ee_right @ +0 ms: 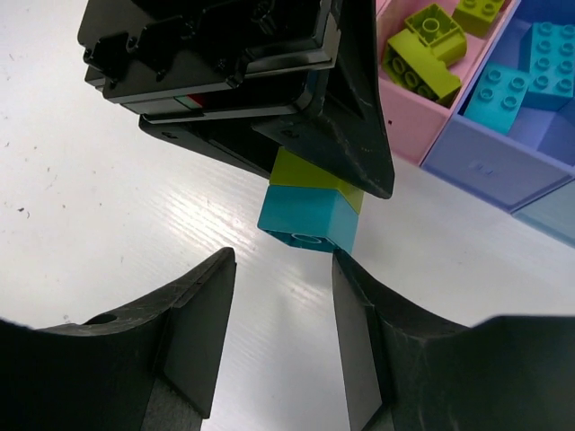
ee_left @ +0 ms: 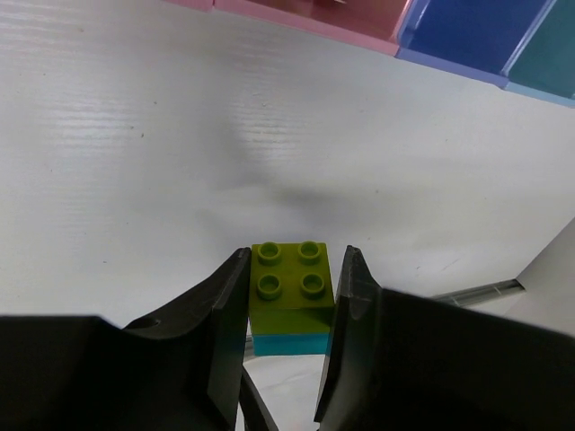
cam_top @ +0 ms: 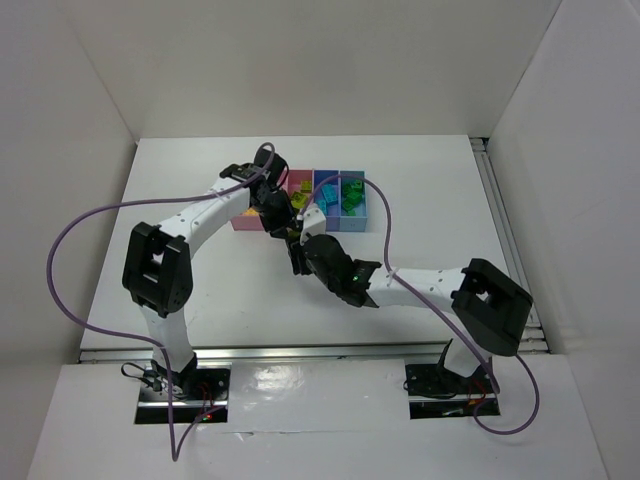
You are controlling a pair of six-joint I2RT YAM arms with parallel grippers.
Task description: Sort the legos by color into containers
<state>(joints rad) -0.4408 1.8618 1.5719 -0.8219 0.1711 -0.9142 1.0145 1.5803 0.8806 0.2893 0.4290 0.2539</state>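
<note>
Dark fingers (ee_left: pixel 225 305) of the left gripper (ee_left: pixel 295 265) pinch a lime green brick (ee_left: pixel 289 274) by its sides. A cyan brick (ee_left: pixel 289 342) is stuck beneath it, and both are clear of the white table (ee_left: pixel 180 135). Facing the cyan brick's underside, the right gripper (ee_right: pixel 282 262) has its jaws parted, with nothing between them and touching nothing. Just beyond stand the containers (cam_top: pixel 355 220): lime bricks (ee_right: pixel 427 49) lie in a pink bin (ee_right: pixel 409 121), cyan bricks (ee_right: pixel 521 72) in the blue-violet bin (ee_right: pixel 485 166).
</note>
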